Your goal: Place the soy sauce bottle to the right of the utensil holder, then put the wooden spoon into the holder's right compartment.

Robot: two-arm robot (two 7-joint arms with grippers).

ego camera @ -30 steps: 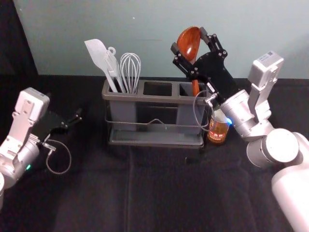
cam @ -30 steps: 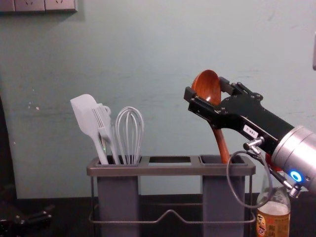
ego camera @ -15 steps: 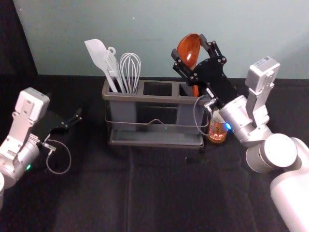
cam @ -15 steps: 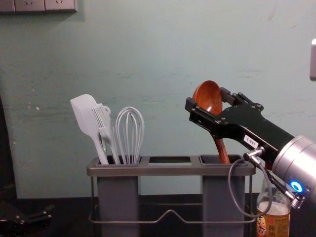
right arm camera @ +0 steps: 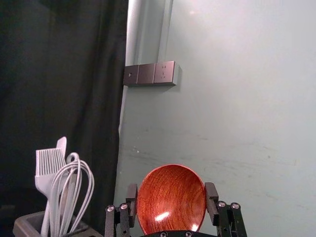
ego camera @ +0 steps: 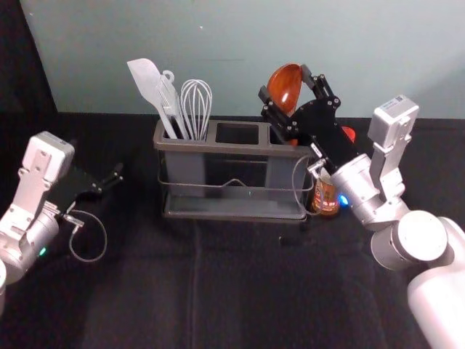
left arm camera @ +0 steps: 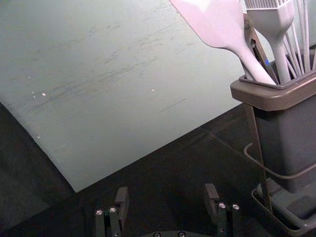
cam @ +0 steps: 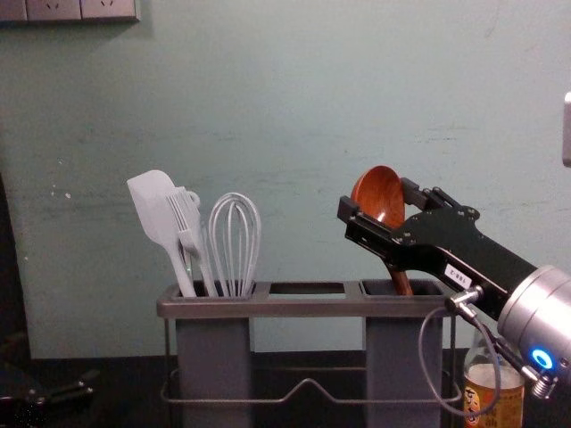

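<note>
**Glossy red-brown wooden spoon (cam: pixel 376 189) lowered further into right compartment (cam: pixel 403 366)**

Clock read from the head view, grey utensil holder (ego camera: pixel 211 147) at centre, twelve being the far wall.

Change noted: spoon and right claw (cam: pixel 377 198) are seen lower than in the preceding frames, with more of the spoon's handle (cam: pixel 399 283) hidden below the rim. Insertion is judged well advanced. How deep the handle's tip has got cannot be told.

Right claw: at about two o'clock, above the holder's right end, closed on the spoon's bowl, one finger pressed to each side. Bowl tipped towards eleven o'clock as seen in the chest view.

Clear soy sauce bottle with orange label (cam: pixel 493 399): upright on the black-covered tabletop (ego camera: pixel 240 291), just beside the holder, between three and four o'clock. First half of the task is judged done; the bottle's place is unchanged.

Left claw (left arm camera: pixel 166 195): parked at nine o'clock, fingers wide, nothing held. White spatula, brush and whisk (ego camera: pixel 196 109) stand in the left compartment, at about ten.

Next, a little more lowering is judged to be called for, then release and a straight withdrawal. If let go too high, the spoon may drop and swing against the rim. The thin grey cable loop (cam: pixel 423 361) hangs close to bottle and holder; a snag should be watched for.
</note>
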